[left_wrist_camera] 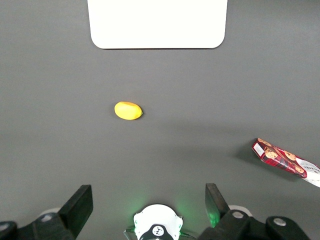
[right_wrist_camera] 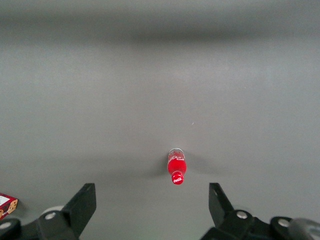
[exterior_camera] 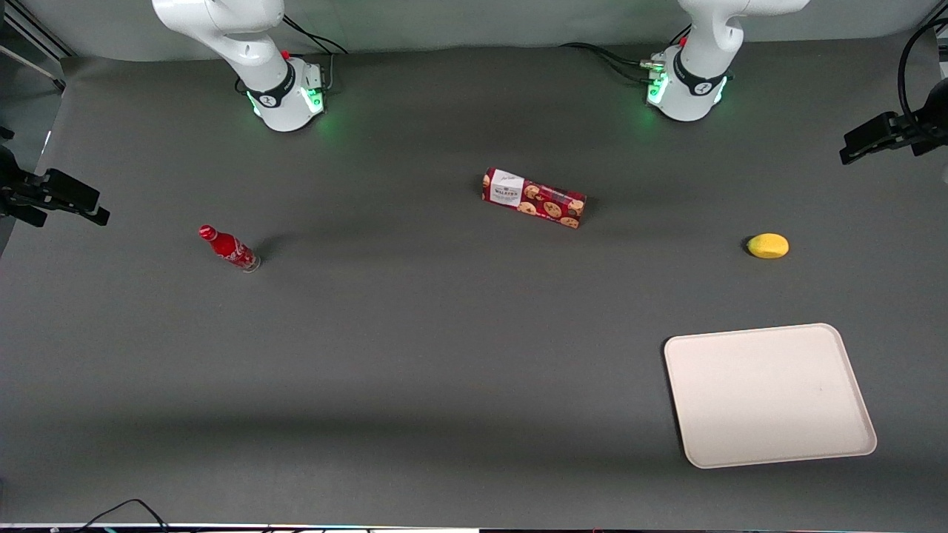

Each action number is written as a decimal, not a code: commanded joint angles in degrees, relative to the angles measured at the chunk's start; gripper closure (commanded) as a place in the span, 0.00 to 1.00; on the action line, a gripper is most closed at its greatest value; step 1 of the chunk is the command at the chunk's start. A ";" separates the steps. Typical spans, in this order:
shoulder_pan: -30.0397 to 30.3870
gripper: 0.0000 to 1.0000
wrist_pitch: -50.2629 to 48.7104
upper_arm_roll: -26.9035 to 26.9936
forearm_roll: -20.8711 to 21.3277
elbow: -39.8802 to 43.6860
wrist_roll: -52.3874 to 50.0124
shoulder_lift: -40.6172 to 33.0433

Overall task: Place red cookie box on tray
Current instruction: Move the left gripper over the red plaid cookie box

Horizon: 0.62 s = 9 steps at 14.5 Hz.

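hand (left_wrist_camera: 148, 205) spread wide, high above grey table (exterior_camera: 415, 355)

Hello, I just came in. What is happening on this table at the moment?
Nothing is being handled yet. The working arm's gripper hangs high above the table with its jaws open, holding nothing. The red cookie box lies flat on the grey table, about midway between the two arm bases. The cream tray sits bare, nearer the front camera, toward the working arm's end. A yellow lemon lies between tray and arm base, and a red soda bottle lies toward the parked arm's end.
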 commanded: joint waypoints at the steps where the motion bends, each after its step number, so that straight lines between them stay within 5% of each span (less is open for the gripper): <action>1: -0.48 0.00 -1.60 0.06 1.19 2.46 1.64 1.43; 6: -0.57 0.00 -3.35 -2.48 0.58 2.72 -0.46 1.51; 9: -0.57 0.00 -5.64 -8.53 -0.56 0.53 -17.97 0.82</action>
